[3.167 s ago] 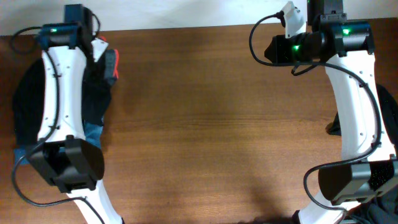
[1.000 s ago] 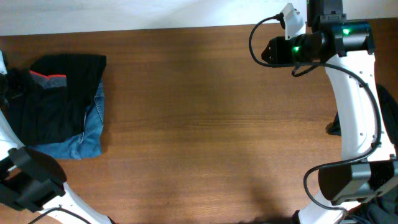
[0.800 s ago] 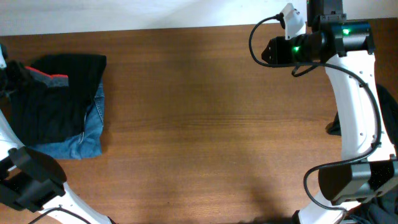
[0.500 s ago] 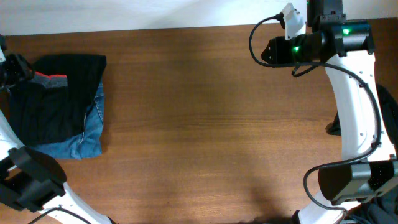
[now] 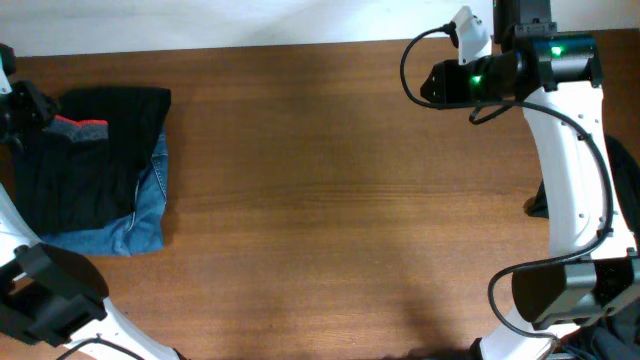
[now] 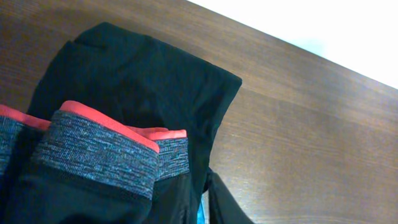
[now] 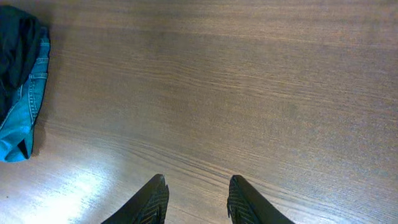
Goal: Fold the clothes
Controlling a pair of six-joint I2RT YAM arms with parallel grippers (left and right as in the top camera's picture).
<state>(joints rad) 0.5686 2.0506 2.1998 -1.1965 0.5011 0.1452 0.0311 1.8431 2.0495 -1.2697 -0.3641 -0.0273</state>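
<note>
The left gripper (image 5: 22,104) is hanging at the far left edge of the table (image 5: 330,210), by the back corner of the pile of clothes (image 5: 95,170). From above it is showing only as a dark shape. It is nearly closed, but I cannot tell whether it is touching the cloth.

Just below its camera, black leggings (image 6: 143,87) are lying on top of the pile. Their speckled grey waistband (image 6: 99,152) is folded over, with its coral-red edge facing up. A pair of blue jeans (image 5: 135,228) is lying under the black cloth and sticking out along the near and right sides of the pile.

The right gripper (image 7: 195,200) is hovering well apart from the pile, over the back right part of the table. Its two fingers (image 7: 151,200) are standing spread, with nothing between them and only bare wood below. At the left edge of that wrist view, the jeans and some black cloth are showing in the distance.
</note>
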